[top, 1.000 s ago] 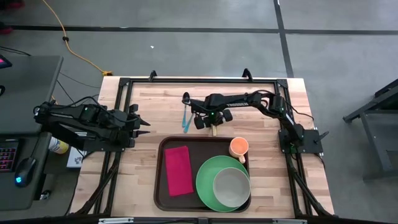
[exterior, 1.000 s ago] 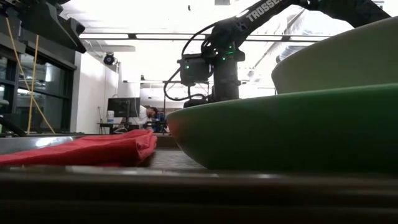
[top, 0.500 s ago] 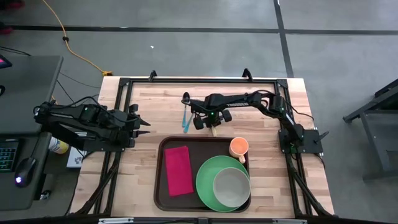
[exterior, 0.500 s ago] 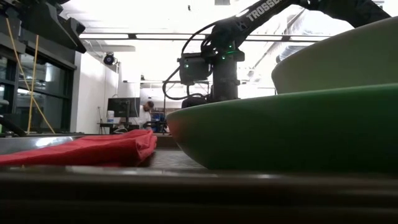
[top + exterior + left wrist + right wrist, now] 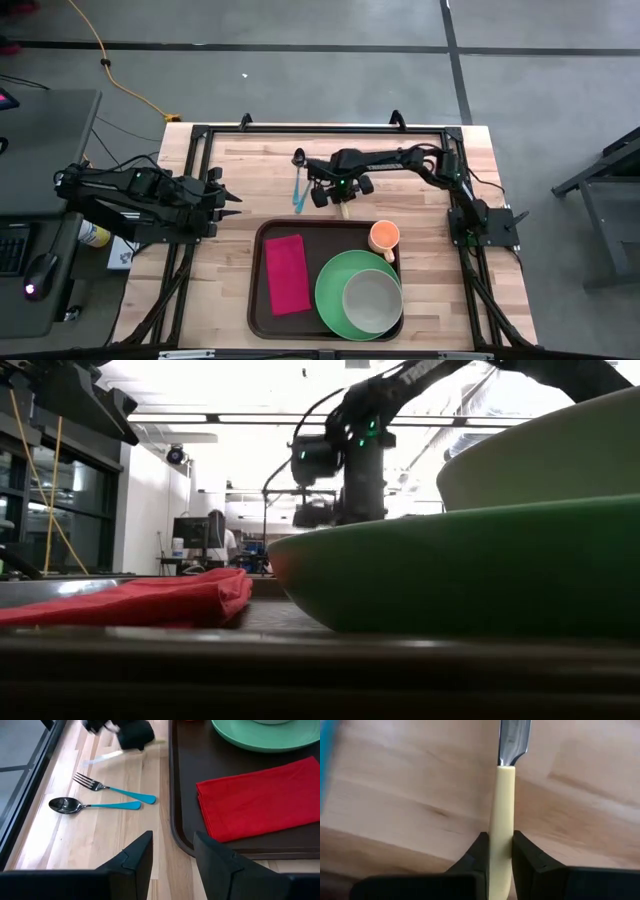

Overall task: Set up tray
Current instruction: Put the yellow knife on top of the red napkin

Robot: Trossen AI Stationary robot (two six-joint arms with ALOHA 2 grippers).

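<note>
The dark brown tray [image 5: 262,300] lies at the table's near middle. It holds a folded red napkin [image 5: 287,273], a green plate [image 5: 332,290] with a pale bowl [image 5: 372,297] on it, and an orange cup [image 5: 384,236]. My right gripper [image 5: 340,198] is just beyond the tray's far rim, shut on a knife [image 5: 501,810] with a cream handle. A blue-handled fork [image 5: 112,790] and spoon [image 5: 90,805] lie flat on the wood to its left. My left gripper [image 5: 172,852] is open and empty at the table's left. My right gripper pinches the knife's cream handle [image 5: 500,845] between its two fingers [image 5: 525,852], one on each long side. The fingers come from above, pointing down. The steel blade [image 5: 514,737] runs on past the fingers over the wood. I cannot tell whether the knife is clear of the table.
The table's black frame rails [image 5: 320,128] run along its edges. Bare wood [image 5: 230,160] shows at the far left. A person stands in the room far behind the table [image 5: 215,535].
My right gripper has gone up a little, still shut on the knife. It stays over the same spot beyond the tray's far rim.
</note>
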